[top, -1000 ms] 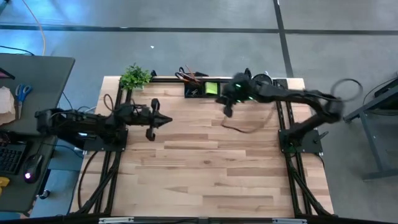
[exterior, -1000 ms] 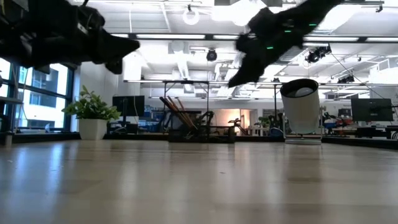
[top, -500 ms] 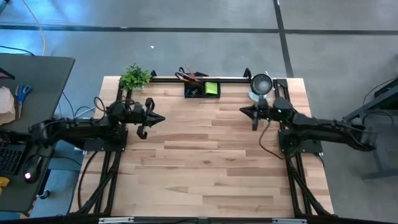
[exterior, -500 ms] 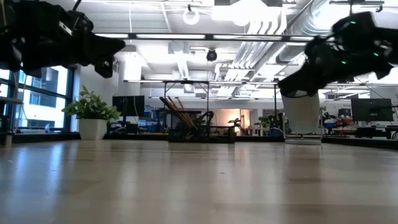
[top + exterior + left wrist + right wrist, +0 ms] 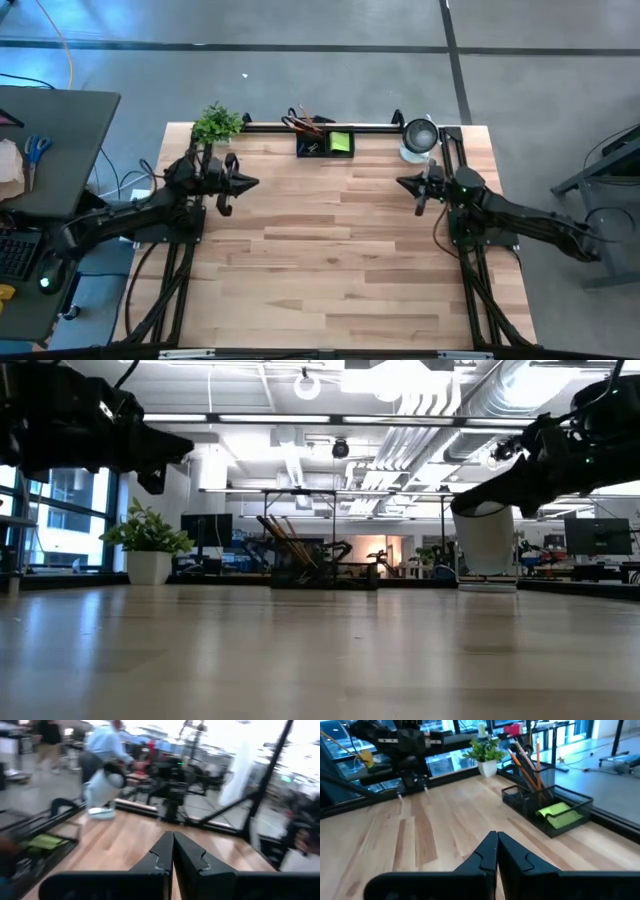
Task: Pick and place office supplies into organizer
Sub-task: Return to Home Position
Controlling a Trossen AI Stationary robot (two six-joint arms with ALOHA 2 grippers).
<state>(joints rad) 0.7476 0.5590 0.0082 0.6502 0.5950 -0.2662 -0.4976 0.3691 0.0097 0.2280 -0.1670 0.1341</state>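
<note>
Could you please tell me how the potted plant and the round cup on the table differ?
The potted plant stands at the back-left corner; the cup stands back-right. The plant is leafy green in a white pot; the cup is a smooth silver-and-white cylinder. Both stand upright, flanking the organizer, untouched by the left gripper and right gripper.

**High view:** you look straight down from well above, taking in the whole table [image 5: 330,260].
**Low view:** you look level along the tabletop toward the room, close to the wood.
**Left wrist view:** you face across to the cup [image 5: 102,790].
**Right wrist view:** you face the potted plant [image 5: 487,752].

The organizer [image 5: 550,812], at the table's far edge, appears in all four.
</note>
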